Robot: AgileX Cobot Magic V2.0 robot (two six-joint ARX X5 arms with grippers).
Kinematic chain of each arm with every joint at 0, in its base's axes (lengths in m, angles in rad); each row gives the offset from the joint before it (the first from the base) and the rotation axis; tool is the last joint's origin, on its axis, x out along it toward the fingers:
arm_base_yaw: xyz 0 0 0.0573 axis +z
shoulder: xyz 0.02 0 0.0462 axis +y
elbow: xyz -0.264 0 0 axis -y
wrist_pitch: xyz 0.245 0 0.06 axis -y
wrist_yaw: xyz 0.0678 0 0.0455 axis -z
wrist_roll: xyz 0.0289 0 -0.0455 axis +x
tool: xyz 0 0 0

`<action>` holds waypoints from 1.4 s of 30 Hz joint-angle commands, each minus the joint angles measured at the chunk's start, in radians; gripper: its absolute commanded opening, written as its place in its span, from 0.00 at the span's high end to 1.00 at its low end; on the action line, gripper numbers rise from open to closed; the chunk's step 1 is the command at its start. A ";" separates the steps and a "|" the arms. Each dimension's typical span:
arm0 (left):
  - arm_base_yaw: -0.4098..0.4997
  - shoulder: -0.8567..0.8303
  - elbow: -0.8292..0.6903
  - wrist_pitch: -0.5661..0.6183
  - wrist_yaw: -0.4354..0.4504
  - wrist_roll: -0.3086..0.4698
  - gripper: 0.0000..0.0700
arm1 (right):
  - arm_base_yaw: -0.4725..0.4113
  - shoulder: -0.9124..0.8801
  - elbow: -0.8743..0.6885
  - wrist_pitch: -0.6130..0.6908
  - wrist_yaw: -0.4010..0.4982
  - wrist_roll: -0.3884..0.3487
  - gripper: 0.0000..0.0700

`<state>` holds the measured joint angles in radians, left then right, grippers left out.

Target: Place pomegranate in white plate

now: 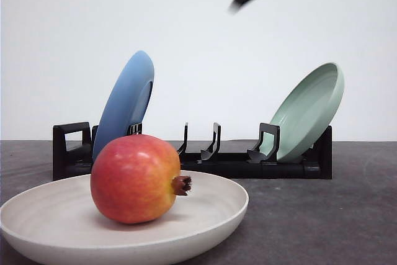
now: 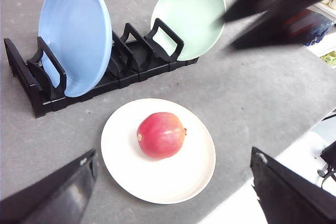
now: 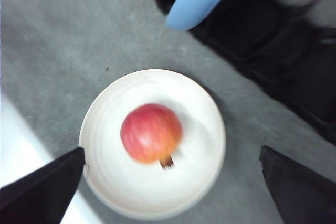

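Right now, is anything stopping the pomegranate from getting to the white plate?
No. The pomegranate already rests in the white plate, with nothing between them. The rack stands behind the plate, apart from it.

There are three plates: one white plate (image 1: 205, 224), one blue plate (image 1: 124, 103) and one pale green plate (image 1: 310, 110). One pomegranate (image 1: 135, 178), one black dish rack (image 1: 236, 164)

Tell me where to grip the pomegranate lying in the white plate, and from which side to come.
Grip the pomegranate across its round middle, coming from above. It lies on its side in the white plate, crown pointing sideways, so the smooth flanks are free, and the raised rim probably hinders a low sideways approach. Keep the pincer fingers off the crown nub.
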<state>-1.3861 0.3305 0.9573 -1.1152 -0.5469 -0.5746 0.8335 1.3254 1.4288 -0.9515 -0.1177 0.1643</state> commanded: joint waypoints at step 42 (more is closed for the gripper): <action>-0.015 0.003 0.006 0.196 -0.011 0.223 1.00 | 0.007 -0.981 -0.623 0.215 0.148 0.105 1.00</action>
<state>-1.3861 0.3305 0.9569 -0.9337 -0.5522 -0.3618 0.8310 0.3420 0.7952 -0.7441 0.0299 0.2703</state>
